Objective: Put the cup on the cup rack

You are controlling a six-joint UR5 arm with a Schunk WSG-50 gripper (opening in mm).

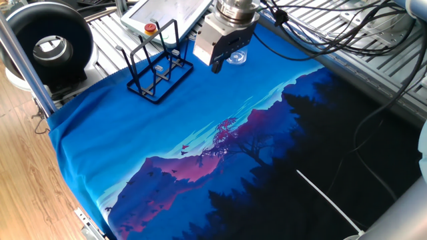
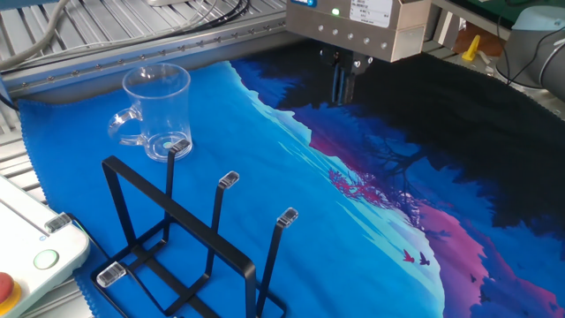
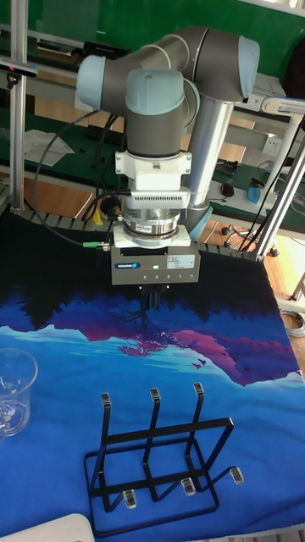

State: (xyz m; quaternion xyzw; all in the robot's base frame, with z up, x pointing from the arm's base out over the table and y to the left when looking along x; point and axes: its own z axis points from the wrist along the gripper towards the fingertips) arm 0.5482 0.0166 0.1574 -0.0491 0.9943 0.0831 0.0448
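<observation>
The robot's gripper (image 2: 342, 88) hangs above the cloth with its two thin dark fingers (image 3: 153, 300) pointing straight down. The fingers look pressed close together, with nothing between them.

The clear see-through cup with a small handle (image 2: 157, 111) stands upright on the blue part of the picture cloth (image 2: 371, 212). In the other fixed view it is well off to the left of the fingers, not touching them. Its handle sticks out on the side away from the fingers. In one fixed view the cup (image 1: 236, 55) peeks out just behind the gripper body, so most of it is hidden there.

The black thin-wire cup rack with tall upright prongs (image 2: 190, 247) stands on the cloth too, apart from the fingers and nearer the camera than the cup in the other fixed view. The cup is clear of the prongs and is not on the rack. The prongs have small clear caps on top.

Past the rack lies a white flat control pad with a red button (image 1: 163, 15). A big black round fan (image 1: 48, 45) sits at the table's far corner. Black cables (image 1: 333, 27) hang from the arm.
</observation>
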